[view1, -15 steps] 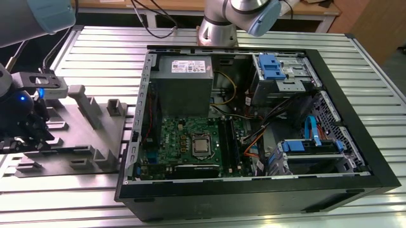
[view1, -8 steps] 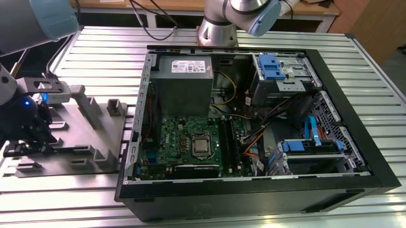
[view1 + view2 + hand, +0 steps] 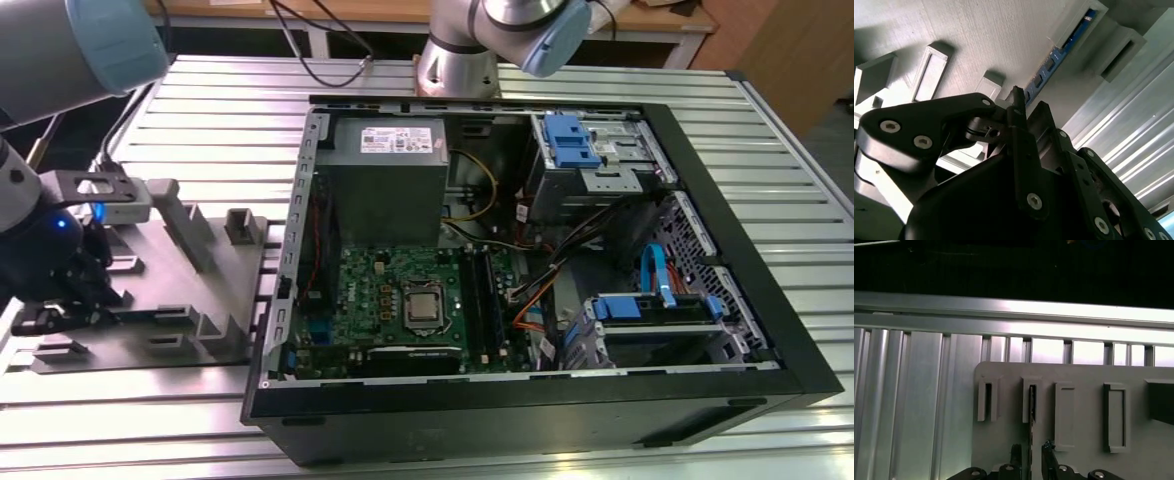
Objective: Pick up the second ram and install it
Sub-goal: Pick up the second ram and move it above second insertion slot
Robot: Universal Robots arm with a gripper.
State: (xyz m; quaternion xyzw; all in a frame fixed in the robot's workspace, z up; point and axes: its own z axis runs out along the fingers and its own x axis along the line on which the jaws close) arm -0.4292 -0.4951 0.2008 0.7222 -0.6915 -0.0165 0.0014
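The second ram (image 3: 1031, 407) stands on edge in a slot of the grey tray (image 3: 1084, 372), seen as a thin dark line. In the second wrist view the ram (image 3: 1056, 57) is a blue strip with dark chips lying along a tray groove. My gripper (image 3: 1031, 460) straddles the ram's near end, open, with a small gap between the stick and each black finger (image 3: 1015, 456). From the exterior view, my gripper (image 3: 64, 300) hangs low over the left end of the tray (image 3: 200, 300). The green circuit board (image 3: 400, 300) lies inside the open computer case.
The black computer case (image 3: 534, 410) takes up the exterior view's right, with a grey power supply (image 3: 387, 170), blue drive cages (image 3: 567, 140) and loose cables. Upright ribs (image 3: 187, 235) rise from the tray. A ribbed aluminium table (image 3: 914, 405) lies under everything.
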